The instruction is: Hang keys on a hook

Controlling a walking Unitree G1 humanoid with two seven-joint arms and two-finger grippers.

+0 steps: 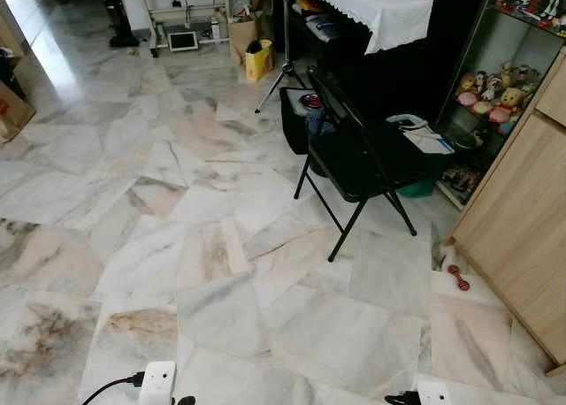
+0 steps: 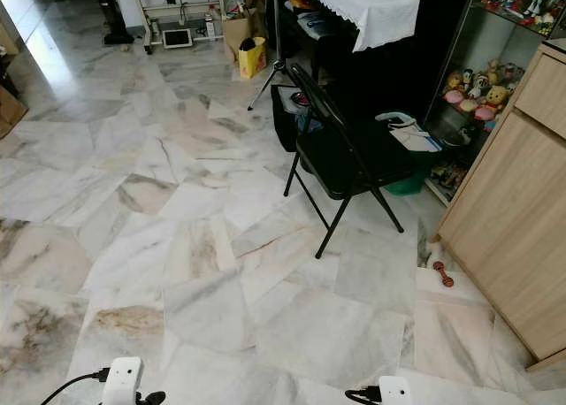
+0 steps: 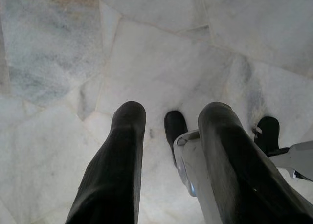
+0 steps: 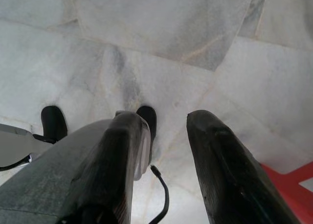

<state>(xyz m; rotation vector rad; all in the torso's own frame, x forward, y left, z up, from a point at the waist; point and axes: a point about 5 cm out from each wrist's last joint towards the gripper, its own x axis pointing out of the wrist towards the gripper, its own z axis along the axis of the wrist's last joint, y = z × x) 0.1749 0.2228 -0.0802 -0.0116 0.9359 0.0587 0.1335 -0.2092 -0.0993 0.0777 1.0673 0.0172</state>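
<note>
Left gripper point(image 3: 168, 123): jaws parted, empty, hanging idle.
Right gripper point(image 4: 164, 123): likewise.
Folding chair point(image 1: 358, 153): centre-right of frame.
Keys, hook: apparently not yet reached.

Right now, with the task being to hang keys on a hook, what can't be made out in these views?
- Keys, hook: none can be made out.
- Wooden cabinet: cut off by the head view's right edge.
- Shelf toys: too small to identify.
- Left gripper and right gripper: jaws apart over the marble floor, arms cut off.
</note>
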